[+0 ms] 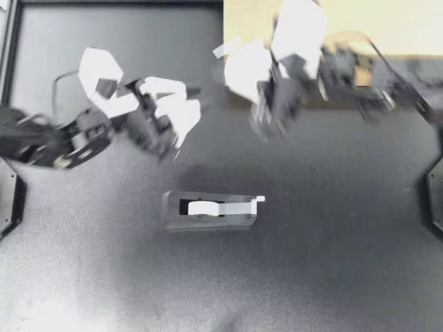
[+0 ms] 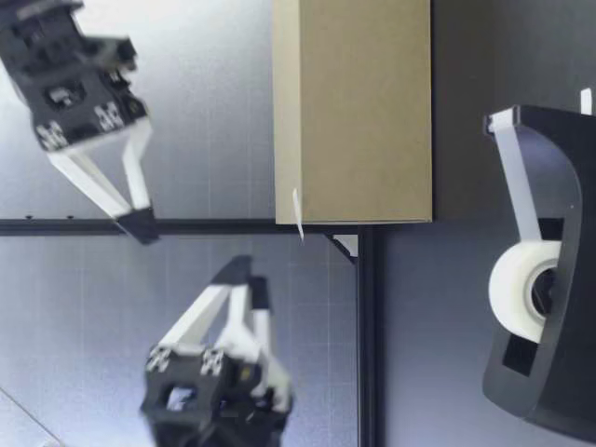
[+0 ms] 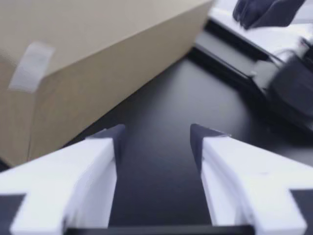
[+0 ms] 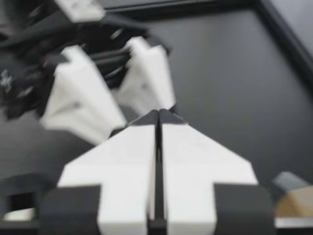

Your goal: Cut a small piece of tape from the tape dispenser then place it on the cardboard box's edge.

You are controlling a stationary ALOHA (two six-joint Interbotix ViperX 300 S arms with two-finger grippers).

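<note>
The tape dispenser [image 1: 208, 223] holds a white tape roll [image 1: 201, 207].

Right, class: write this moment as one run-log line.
phase: tape placed | tape piece: on cardboard box corner edge | left gripper: open | right gripper: shut | tape dispenser: no gripper on it

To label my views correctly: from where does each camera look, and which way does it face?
Top: above the table, facing down; left gripper, right gripper, tape dispenser.
Low: table height, facing across; both grippers above.
Left wrist: along open fingers, toward cardboard box.
Right wrist: along shut fingers, toward left gripper.
Shared: top, low and left wrist show tape piece on the box.
</note>
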